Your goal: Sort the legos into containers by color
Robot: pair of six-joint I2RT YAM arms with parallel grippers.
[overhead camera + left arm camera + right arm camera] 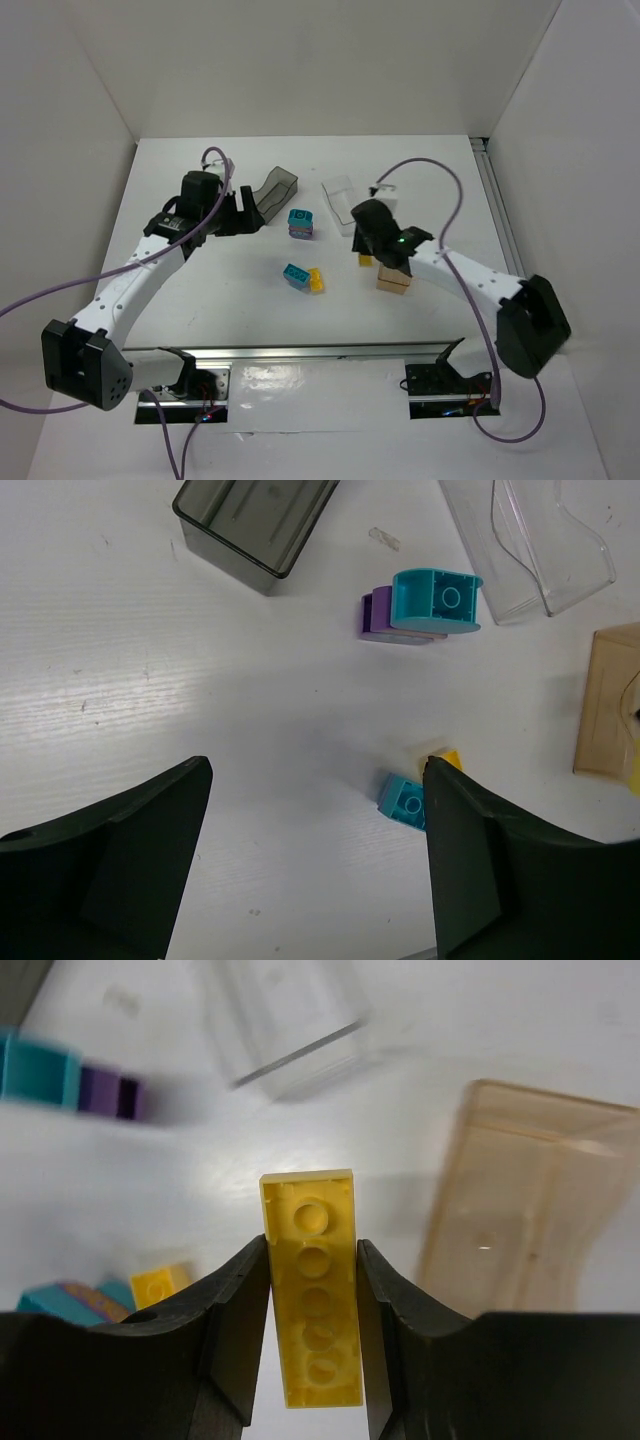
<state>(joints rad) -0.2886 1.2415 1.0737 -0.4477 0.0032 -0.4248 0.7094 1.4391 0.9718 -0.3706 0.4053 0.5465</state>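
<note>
My right gripper [312,1252] is shut on a long yellow brick [312,1290] and holds it above the table, left of the amber-tan bin [520,1210]. In the top view this gripper [368,256] hangs just left of that bin [393,281]. My left gripper [316,780] is open and empty over bare table. A teal brick [437,600] sits on a purple brick [375,615]. A small teal brick [402,800] and a small yellow brick [447,758] lie side by side. The smoky grey bin [255,525] and the clear bin [530,540] lie beyond.
In the top view the smoky bin [275,190] sits beside my left gripper [240,212], and the clear bin [345,198] lies behind my right gripper. White walls enclose the table on three sides. A metal rail [300,352] runs along the near edge.
</note>
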